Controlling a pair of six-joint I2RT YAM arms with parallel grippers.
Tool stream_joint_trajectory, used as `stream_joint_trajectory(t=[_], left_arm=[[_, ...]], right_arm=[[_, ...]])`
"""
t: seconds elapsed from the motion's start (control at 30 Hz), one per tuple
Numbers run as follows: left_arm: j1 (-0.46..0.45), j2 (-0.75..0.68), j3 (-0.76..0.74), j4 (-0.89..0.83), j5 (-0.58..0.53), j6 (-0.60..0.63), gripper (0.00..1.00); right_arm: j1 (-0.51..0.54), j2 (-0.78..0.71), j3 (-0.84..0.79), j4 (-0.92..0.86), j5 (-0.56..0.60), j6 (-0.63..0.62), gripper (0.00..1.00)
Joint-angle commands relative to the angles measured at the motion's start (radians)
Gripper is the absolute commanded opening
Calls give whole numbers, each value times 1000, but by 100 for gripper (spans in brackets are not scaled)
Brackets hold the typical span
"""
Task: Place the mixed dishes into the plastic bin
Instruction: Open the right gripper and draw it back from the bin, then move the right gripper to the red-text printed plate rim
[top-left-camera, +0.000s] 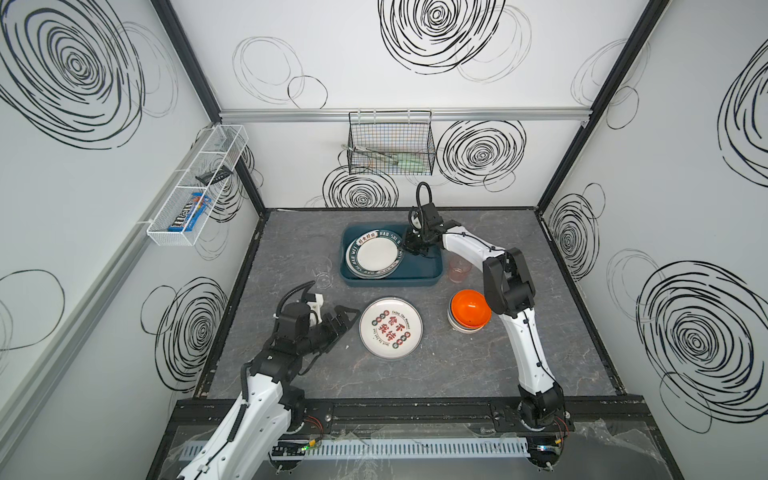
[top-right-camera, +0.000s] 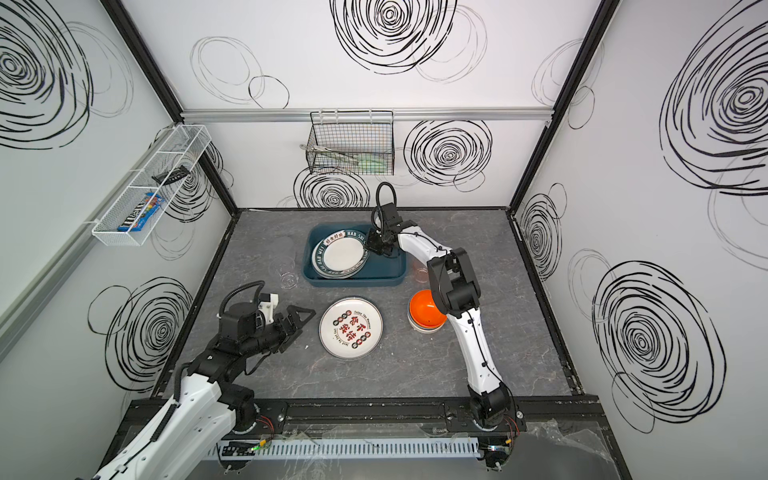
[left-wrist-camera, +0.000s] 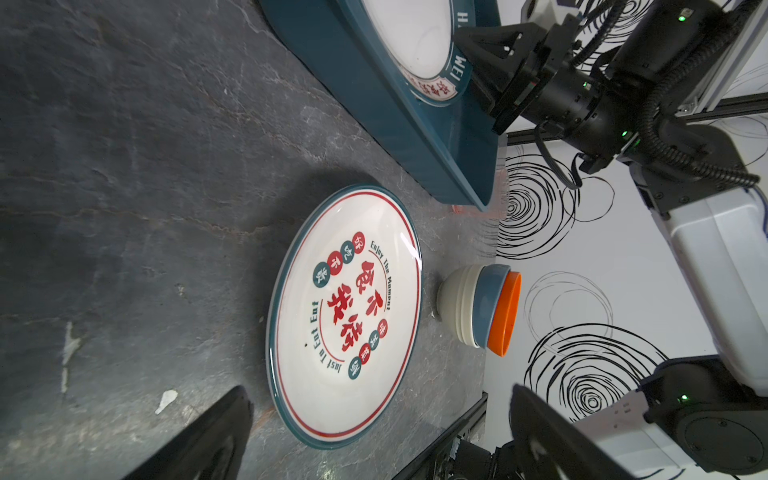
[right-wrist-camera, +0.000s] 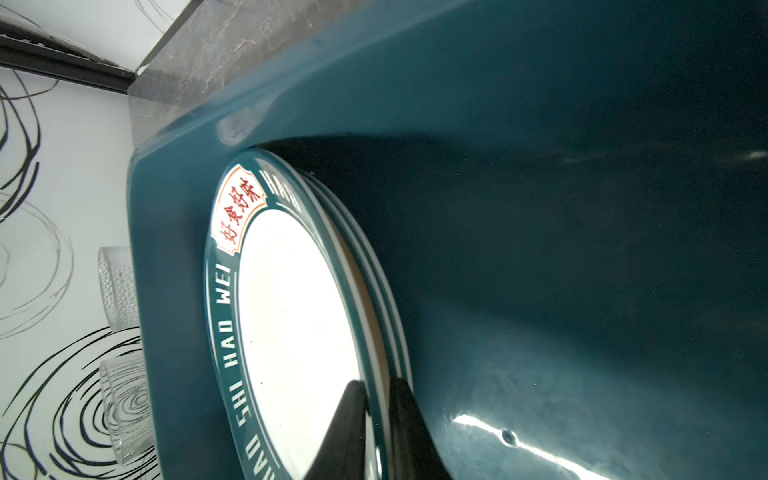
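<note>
The teal plastic bin (top-left-camera: 390, 282) (top-right-camera: 353, 283) holds stacked green-rimmed plates (top-left-camera: 376, 254) (right-wrist-camera: 291, 299). My right gripper (top-left-camera: 409, 251) (right-wrist-camera: 376, 390) reaches into the bin, its fingers nearly together on either side of the top plate's rim; whether they still press on it does not show. A red-lettered plate (top-left-camera: 390, 327) (left-wrist-camera: 345, 316) lies on the table in front of the bin. My left gripper (top-left-camera: 347, 318) (left-wrist-camera: 380, 415) hangs wide open just left of it, holding nothing. Stacked bowls, orange on top (top-left-camera: 469, 311) (left-wrist-camera: 478, 307), a pink tumbler (top-left-camera: 459, 269) and a clear glass (top-left-camera: 323, 272) (right-wrist-camera: 120, 286) stand outside the bin.
A black wire basket (top-left-camera: 390, 145) hangs on the back wall. A white mesh tray (top-left-camera: 195, 187) with snack packs is fixed to the left wall. Black frame rails (top-left-camera: 415, 409) border the grey table.
</note>
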Motion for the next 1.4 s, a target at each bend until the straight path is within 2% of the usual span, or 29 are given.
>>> stream_joint_trajectory(t=[0.0, 0.2, 0.5, 0.8, 1.07, 1.37], left_arm=[[8, -3, -11, 19, -4, 0, 99], [8, -9, -19, 20, -3, -2, 99], [9, -12, -22, 21, -4, -4, 99], [8, -3, -7, 15, -10, 9, 99], [3, 34, 32, -42, -37, 69, 97], [-53, 99, 58, -71, -91, 115, 87]], right_arm=[[9, 3, 29, -44, 54, -23, 18], [21, -6, 34, -68, 118, -53, 23], [33, 3, 66, -88, 115, -68, 34], [35, -78, 61, -147, 158, -105, 36], [37, -335, -178, -95, 169, -132, 40], [35, -655, -559, -11, 16, -171, 40]])
